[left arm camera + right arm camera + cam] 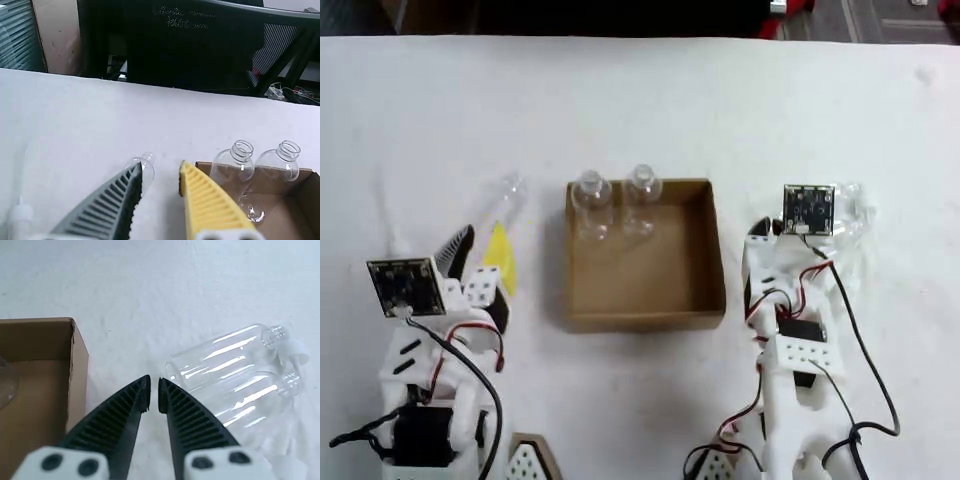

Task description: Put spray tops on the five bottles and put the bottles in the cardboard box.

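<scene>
The cardboard box (645,300) sits mid-table, with two clear uncapped bottles (591,200) (642,190) upright along its far wall; the left wrist view shows them too (235,160) (281,159). A third bottle (506,195) (144,167) lies on the table left of the box, just past my left gripper (482,235) (160,170), which is open and empty. Two more bottles (220,357) (255,402) lie side by side right of the box, a white spray top (292,350) at their necks. My right gripper (760,230) (154,392) is shut, empty, between box and bottles.
A white spray top with a thin tube (20,217) (388,225) lies on the table to the left of my left gripper. Bare white table stretches beyond the box to the far edge (640,40). Dark chairs stand behind it (200,45).
</scene>
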Controlling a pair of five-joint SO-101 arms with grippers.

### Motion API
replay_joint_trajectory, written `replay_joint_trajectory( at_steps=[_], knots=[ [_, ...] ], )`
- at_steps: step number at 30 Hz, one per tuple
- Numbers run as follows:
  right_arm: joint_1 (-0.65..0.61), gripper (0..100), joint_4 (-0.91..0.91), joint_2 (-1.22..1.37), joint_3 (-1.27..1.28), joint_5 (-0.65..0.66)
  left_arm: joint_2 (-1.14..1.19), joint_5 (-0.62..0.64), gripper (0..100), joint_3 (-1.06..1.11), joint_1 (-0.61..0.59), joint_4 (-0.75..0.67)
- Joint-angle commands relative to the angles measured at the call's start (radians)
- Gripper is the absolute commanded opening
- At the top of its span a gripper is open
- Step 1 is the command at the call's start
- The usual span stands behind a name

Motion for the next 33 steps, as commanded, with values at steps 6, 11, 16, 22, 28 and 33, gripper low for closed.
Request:
replay_joint_trajectory(
  at_steps=[6,11,16,22,28,33],
  knots=[
    [-0.008,2.2,-0.024,-0.01,-0.008,0.015,-0.002,-0.006,12,-0.003,-0.008,-0.028],
    [-0.008,2.2,-0.024,-0.01,-0.008,0.015,-0.002,-0.006,12,-0.002,-0.008,-0.026],
    [-0.008,2.2,-0.024,-0.01,-0.008,0.015,-0.002,-0.008,12,-0.002,-0.008,-0.026],
    [-0.008,2.2,-0.024,-0.01,-0.008,0.015,-0.002,-0.012,12,0.017,-0.008,-0.034],
    [-0.008,2.2,-0.024,-0.01,-0.008,0.015,-0.002,-0.077,12,0.018,-0.007,-0.034],
    [-0.008,2.2,-0.024,-0.01,-0.008,0.015,-0.002,-0.077,12,0.018,-0.007,-0.034]
  ],
)
